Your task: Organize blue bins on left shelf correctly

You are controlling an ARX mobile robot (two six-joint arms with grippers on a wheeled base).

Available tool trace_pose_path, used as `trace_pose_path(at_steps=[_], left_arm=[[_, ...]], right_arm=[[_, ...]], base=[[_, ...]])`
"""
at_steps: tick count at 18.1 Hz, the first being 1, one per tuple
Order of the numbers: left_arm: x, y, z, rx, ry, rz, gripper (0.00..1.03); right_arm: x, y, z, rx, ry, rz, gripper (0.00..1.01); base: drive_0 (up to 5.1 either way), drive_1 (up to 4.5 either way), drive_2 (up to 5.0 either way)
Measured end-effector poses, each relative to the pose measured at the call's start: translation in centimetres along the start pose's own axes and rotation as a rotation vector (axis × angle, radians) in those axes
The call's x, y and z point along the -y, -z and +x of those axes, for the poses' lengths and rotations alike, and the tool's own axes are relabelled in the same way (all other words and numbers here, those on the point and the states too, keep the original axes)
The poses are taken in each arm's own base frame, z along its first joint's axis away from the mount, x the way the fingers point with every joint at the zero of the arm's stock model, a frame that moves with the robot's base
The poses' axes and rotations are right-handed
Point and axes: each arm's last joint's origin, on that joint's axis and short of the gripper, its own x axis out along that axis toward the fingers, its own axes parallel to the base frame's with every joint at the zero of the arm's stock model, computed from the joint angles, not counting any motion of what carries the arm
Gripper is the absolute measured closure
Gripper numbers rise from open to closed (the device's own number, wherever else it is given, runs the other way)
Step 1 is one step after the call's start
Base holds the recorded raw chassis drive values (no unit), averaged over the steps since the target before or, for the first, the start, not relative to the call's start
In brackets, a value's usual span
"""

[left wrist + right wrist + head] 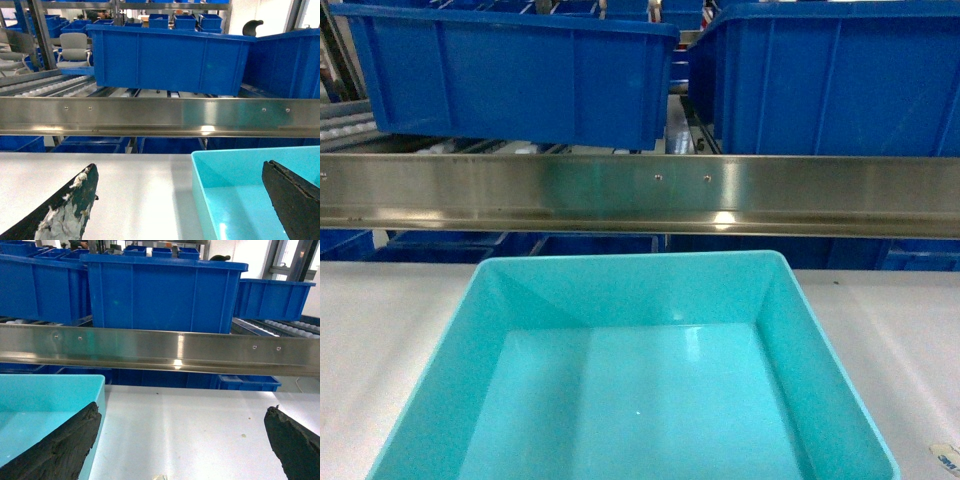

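Observation:
A light turquoise blue bin [640,380] stands empty on the white tabletop [380,330], just in front of the shelf's shiny steel rail [640,190]. Neither gripper shows in the head view. In the left wrist view my left gripper [180,168] is open and straddles the left wall of the bin [240,200], one finger [295,200] over its inside and the other over the table. My right gripper [183,409] is open too. Its left finger [65,445] overlaps the right wall of the bin [45,405], and its right finger hangs over bare table.
Dark royal-blue ribbed bins [520,70] [830,80] sit on the shelf's roller tracks behind the rail, and more fill the tier below [440,245]. The rail [150,115] [160,350] crosses both wrist views. A grey chair [74,47] stands far left.

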Motion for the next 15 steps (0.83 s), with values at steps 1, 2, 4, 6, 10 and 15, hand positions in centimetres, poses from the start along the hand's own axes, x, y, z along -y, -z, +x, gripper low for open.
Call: trace_pose_path(at_steps=[1,2,4,6,10,15], left_arm=[[0.00,0.00,0.00,0.000,0.000,0.000,0.05],[0.00,0.00,0.00,0.000,0.000,0.000,0.05],[0.00,0.00,0.00,0.000,0.000,0.000,0.05],[0.00,0.00,0.00,0.000,0.000,0.000,0.05],[0.00,0.00,0.00,0.000,0.000,0.000,0.05],[0.00,0.03,0.00,-0.003,-0.001,0.000,0.05]], right_arm=[[0.00,0.00,0.00,0.000,0.000,0.000,0.03],[0.00,0.00,0.00,0.000,0.000,0.000,0.03],[0.00,0.00,0.00,0.000,0.000,0.000,0.03],[0.00,0.00,0.00,0.000,0.000,0.000,0.03],[0.00,0.00,0.00,0.000,0.000,0.000,0.03],[0.00,0.00,0.00,0.000,0.000,0.000,0.03]], base=[[0.0,0.00,0.0],[0.0,0.00,0.0],[0.0,0.00,0.0],[0.0,0.00,0.0],[0.0,0.00,0.0],[-0.6,0.51,0.1]])
